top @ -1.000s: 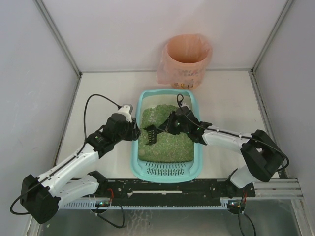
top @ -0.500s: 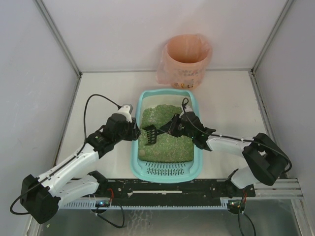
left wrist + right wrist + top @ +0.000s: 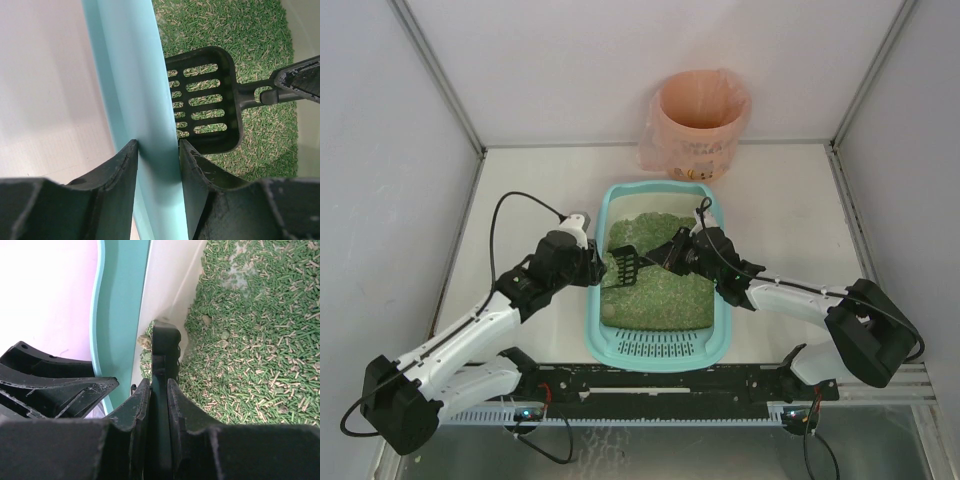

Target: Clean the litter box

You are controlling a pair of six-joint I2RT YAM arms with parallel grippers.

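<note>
The light-teal litter box (image 3: 660, 345) lies in the middle of the table, filled with green litter (image 3: 665, 285). My left gripper (image 3: 594, 268) is shut on its left rim, the rim (image 3: 131, 75) sitting between both fingers (image 3: 120, 172). My right gripper (image 3: 672, 254) is shut on the handle of the black slotted scoop (image 3: 623, 265). The scoop's head (image 3: 205, 97) hangs just above the litter by the left wall. In the right wrist view the scoop (image 3: 165, 347) stands edge-on, with a small tan clump (image 3: 145, 341) next to its tip.
A round bin lined with a pink bag (image 3: 698, 122) stands behind the box near the back wall. White enclosure walls close in left, right and back. The box's slotted grate end (image 3: 660, 345) faces the arm bases.
My right gripper has tilted the scoop a little by the box's left wall. My left gripper has held the rim in place.
</note>
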